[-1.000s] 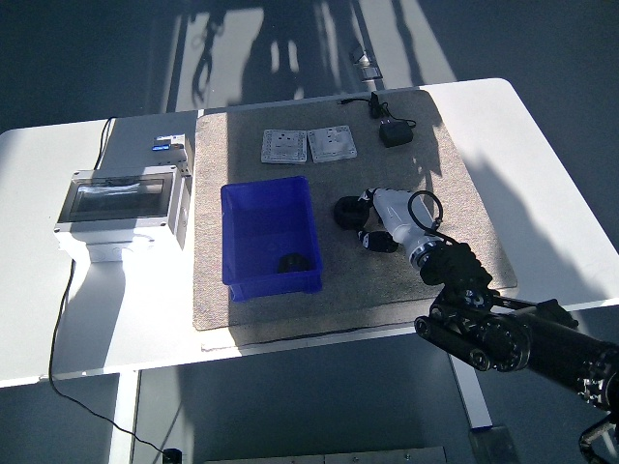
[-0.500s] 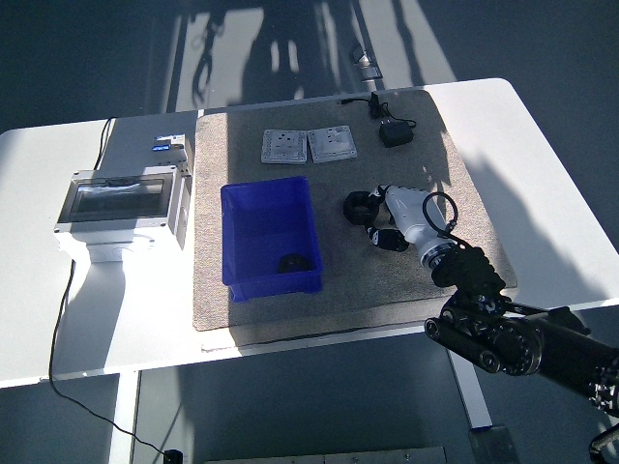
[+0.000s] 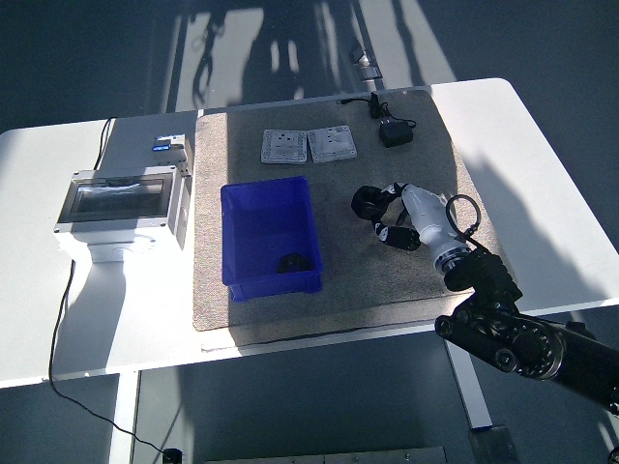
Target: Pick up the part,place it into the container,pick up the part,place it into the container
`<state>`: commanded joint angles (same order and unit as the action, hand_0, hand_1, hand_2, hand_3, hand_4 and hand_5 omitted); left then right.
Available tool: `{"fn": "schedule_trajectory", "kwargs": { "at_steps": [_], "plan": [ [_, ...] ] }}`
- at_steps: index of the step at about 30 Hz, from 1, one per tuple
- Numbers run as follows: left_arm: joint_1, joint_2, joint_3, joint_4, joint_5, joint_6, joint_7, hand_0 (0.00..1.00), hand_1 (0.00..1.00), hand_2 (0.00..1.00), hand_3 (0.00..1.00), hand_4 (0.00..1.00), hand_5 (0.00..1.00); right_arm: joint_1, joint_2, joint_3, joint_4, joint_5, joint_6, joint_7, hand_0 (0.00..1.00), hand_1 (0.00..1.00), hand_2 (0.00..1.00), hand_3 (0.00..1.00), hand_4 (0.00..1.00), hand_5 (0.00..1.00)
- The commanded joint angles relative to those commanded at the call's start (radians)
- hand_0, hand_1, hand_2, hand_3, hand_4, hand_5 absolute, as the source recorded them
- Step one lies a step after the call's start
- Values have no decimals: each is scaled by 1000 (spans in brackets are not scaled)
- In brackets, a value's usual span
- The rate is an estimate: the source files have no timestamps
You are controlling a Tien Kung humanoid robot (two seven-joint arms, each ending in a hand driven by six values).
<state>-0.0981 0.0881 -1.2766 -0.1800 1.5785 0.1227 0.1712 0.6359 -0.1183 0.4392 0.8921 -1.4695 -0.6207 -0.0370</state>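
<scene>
from the head camera i see only my right arm, which comes in from the lower right corner and reaches up over the grey mat (image 3: pixel 387 280) on the white table (image 3: pixel 542 155). the right hand (image 3: pixel 401 215) sits to the right of the blue container (image 3: pixel 270 237), well clear of its rim, over the mat's middle right. its white palm shell faces up and the dark fingers (image 3: pixel 368 202) curl around a small round black part (image 3: pixel 366 201) at the hand's left end; i read the fingers as closed on that part, though the part and the fingertips are both black and run together, so i can't make out the exact contact. i can't tell whether the part is lifted off the mat or resting on it.

inside the container, near its front wall, lies another small black part (image 3: pixel 288 262). the container stands on the mat's left half, long side running away from me.

beyond the container, at the mat's far side, two pale switch plates (image 3: pixel 309 145) lie flat side by side. to their right is a black power adapter (image 3: pixel 395 132) with its cable trailing toward the far edge. off the mat, on the table's left, a grey enclosure with a clear lid (image 3: pixel 121 205) stands with a cable dropping off the near edge.
</scene>
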Motion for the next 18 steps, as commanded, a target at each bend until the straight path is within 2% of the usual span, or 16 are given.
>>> {"fn": "schedule_trajectory", "kwargs": {
  "at_steps": [5,12,14,18],
  "plan": [
    [1,-1,1,0,-2,0,0,605,287,466,603,615,874,13,-16,-2,101,26,-13,-5,672,377,371,289,642,138],
    [1,1,2,0,-1,0,1,605,287,468,604,615,874,89,-5,-69,251,-72,-9,-48,671,377,371,289,643,139],
    [0,1,2,0,-2,-1,2,605,287,468,604,615,874,110,7,-96,274,-109,16,-74,671,377,371,289,643,139],
    [-1,1,6,0,-8,-1,2,605,288,471,604,616,875,134,26,-118,278,-203,116,-155,679,378,376,289,645,137]
  ]
}}
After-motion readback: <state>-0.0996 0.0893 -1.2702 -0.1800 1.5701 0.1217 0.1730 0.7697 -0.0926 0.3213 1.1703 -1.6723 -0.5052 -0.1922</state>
